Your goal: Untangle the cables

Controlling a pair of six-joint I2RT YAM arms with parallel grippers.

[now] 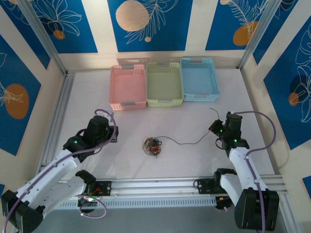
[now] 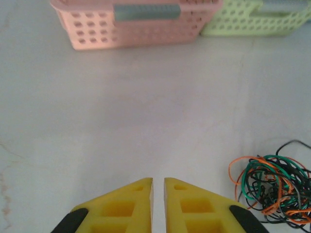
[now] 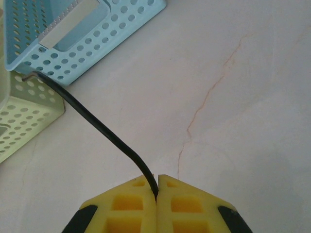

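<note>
Right wrist view: the right gripper (image 3: 156, 187) is pinching one black cable (image 3: 97, 124) between pressed-together yellow fingers. A length of it is sticking out ahead over the tabletop (image 3: 233, 121).
Left wrist view: the left gripper (image 2: 158, 187) is hovering well above the tabletop with its fingers parted by a narrow slit, gripping nothing. The clump (image 2: 274, 187) is lying just off to its right.
Cables: the clump, a knot of black, orange and green wires, is sitting mid-tabletop between the two arms. The black cable is trailing from it across to the right gripper.
Step in hand: the right arm appears to be drawing one strand free while the left is getting ready to pin the clump.
Doing it well: the left gripper should be spreading wider and coming down on the clump's body, not on the trailing strand. The right should be pulling slowly and low, directly away from the knot.
Risk: if the whole clump is dragging along, the pull is probably tightening the knot.
Far edge: the pink basket (image 1: 128, 87), green basket (image 1: 164, 83) and blue basket (image 1: 199, 78) are standing side by side, well apart from the clump.
</note>
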